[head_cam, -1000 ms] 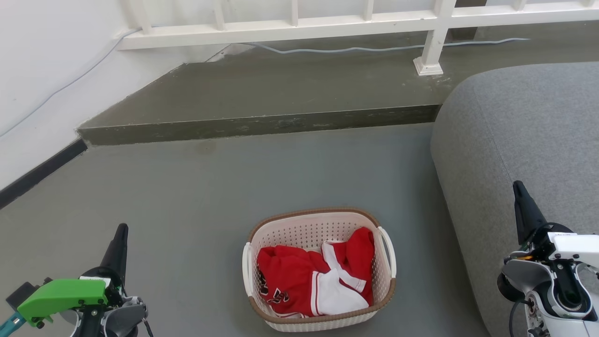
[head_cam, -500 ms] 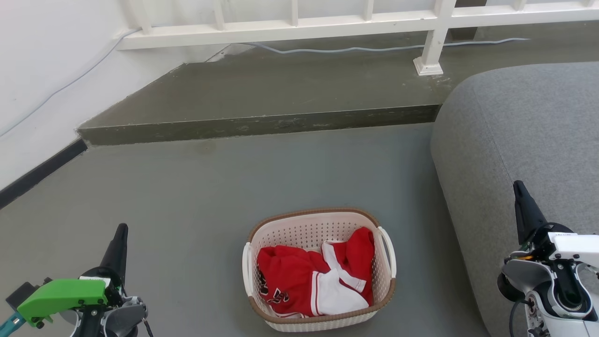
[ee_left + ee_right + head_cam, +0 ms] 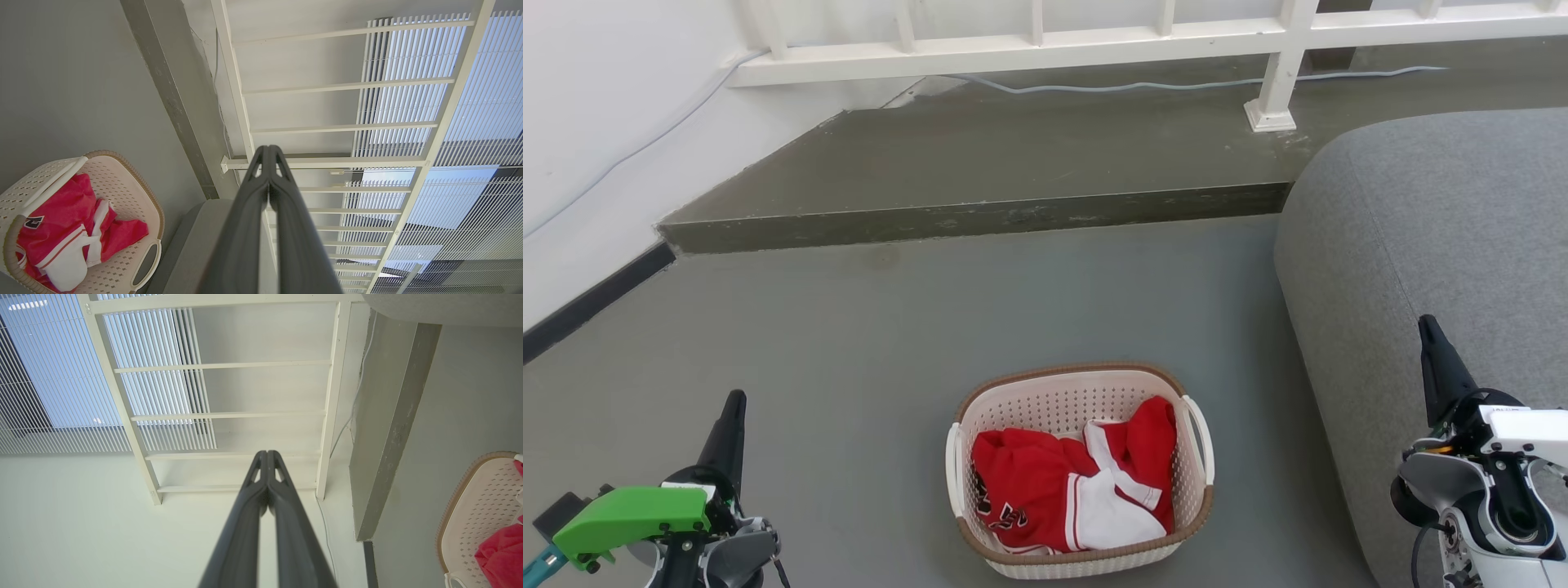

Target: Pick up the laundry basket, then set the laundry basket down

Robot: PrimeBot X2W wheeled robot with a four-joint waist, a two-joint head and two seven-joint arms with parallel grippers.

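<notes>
Smooth matt grey floor (image 3: pixel 1013 302) across the head view. Low and central on it, upright, the laundry basket (image 3: pixel 1045 406), with a red and white garment (image 3: pixel 1054 482) bundled inside and a white loop handle (image 3: pixel 1207 449) on either side. Just right of the basket and not touching it, the rounded flank of a grey upholstered seat (image 3: pixel 1437 229). Beyond, a raised concrete step (image 3: pixel 980 216) with a scuffed dark edge, angling back toward the white wall (image 3: pixel 605 122) at left, and along the foot of that wall a black skirting strip (image 3: pixel 588 302). On top of the step, a white railing (image 3: pixel 1029 53) with a square post foot (image 3: pixel 1267 118) and a pale cable (image 3: pixel 1176 84) trailing behind it. In the left wrist view, slatted blinds (image 3: pixel 482 102) behind the railing bars. At lower left, well apart from the basket, the left gripper (image 3: pixel 735 404), both fingers pressed flat together with nothing between. At lower right, in front of the seat, the right gripper (image 3: pixel 1425 327), likewise closed tight and holding nothing.
</notes>
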